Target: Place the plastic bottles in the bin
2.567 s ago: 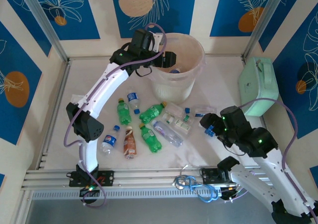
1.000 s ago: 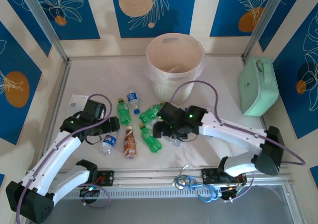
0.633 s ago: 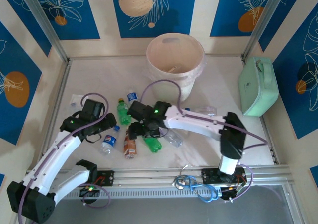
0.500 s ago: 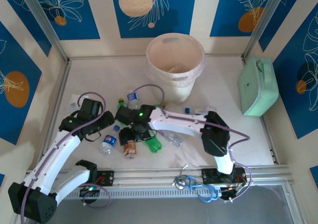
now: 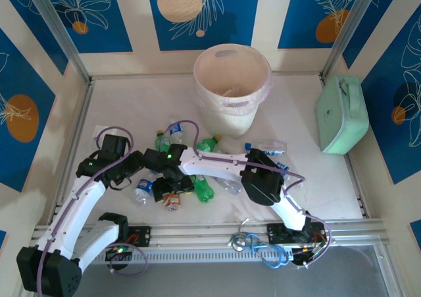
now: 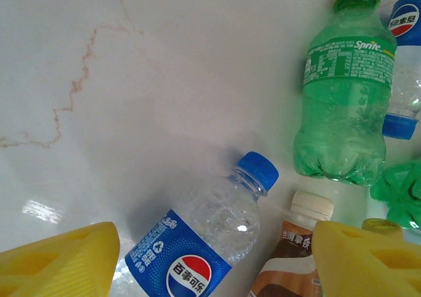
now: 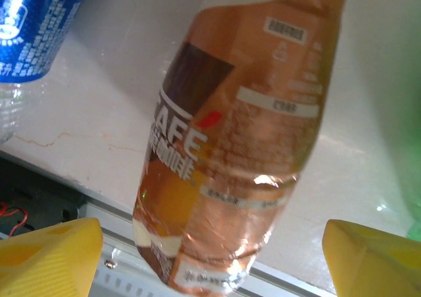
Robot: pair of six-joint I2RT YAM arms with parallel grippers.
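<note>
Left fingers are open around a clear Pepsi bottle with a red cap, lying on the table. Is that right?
No: the cap is blue, not red. The left wrist view shows the clear Pepsi bottle lying on the table between the open left fingers.

White table (image 5: pixel 125 103): plastic bottles (image 5: pixel 204 190) scattered centre (green, clear, one brown-labelled), bin (image 5: pixel 227 116) behind, mint-green case (image 5: pixel 339 114) right.

Blue-and-cream leaf-patterned walls (image 5: pixel 217 7), aluminium corner posts (image 5: pixel 56 30) — pale marbled tabletop (image 5: pixel 131 103), metal rails (image 5: pixel 197 232) along its near edge
</note>
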